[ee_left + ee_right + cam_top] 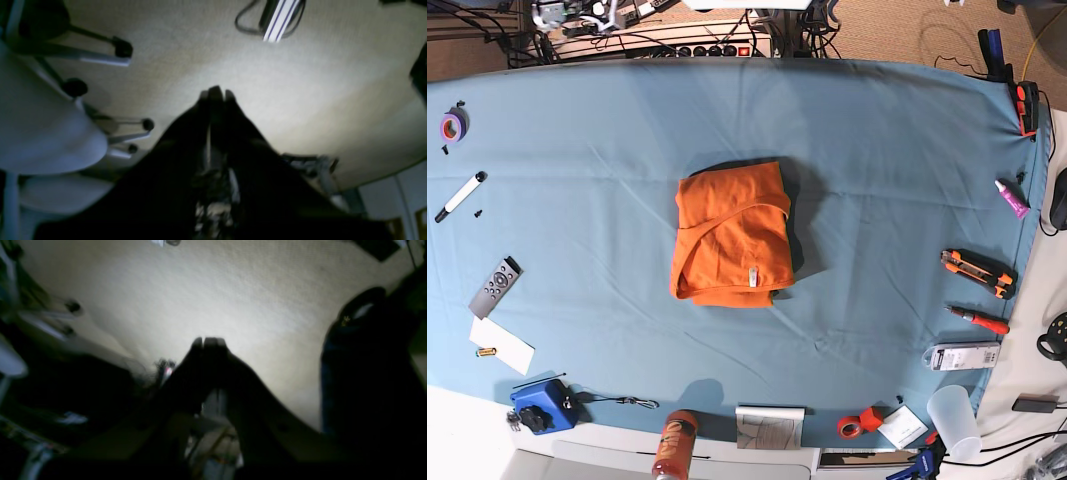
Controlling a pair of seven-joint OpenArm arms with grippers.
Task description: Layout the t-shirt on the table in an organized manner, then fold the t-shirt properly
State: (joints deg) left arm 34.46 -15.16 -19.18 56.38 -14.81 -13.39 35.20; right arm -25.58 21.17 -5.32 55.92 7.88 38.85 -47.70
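The left end effector [217, 93] shows in the lower middle of the left wrist frame as two dark, tapering fingers with rounded tips, nearly black in shadow. The right end effector [208, 341] looks alike: dark, blurred, wedge-shaped, with pale metal parts low between the fingers.

Beige carpet floor [300, 86], brightly lit patch at centre; white office chair [43, 133] on castors at left.

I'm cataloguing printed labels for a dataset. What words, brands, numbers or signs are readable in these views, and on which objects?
None can be read.
The t-shirt: small white tag, too small to read.
Packaged item at the table edge: print blurred.
Orange can: label unreadable.
Remote: buttons too small.
Both wrist views: dark and blurred, no text.
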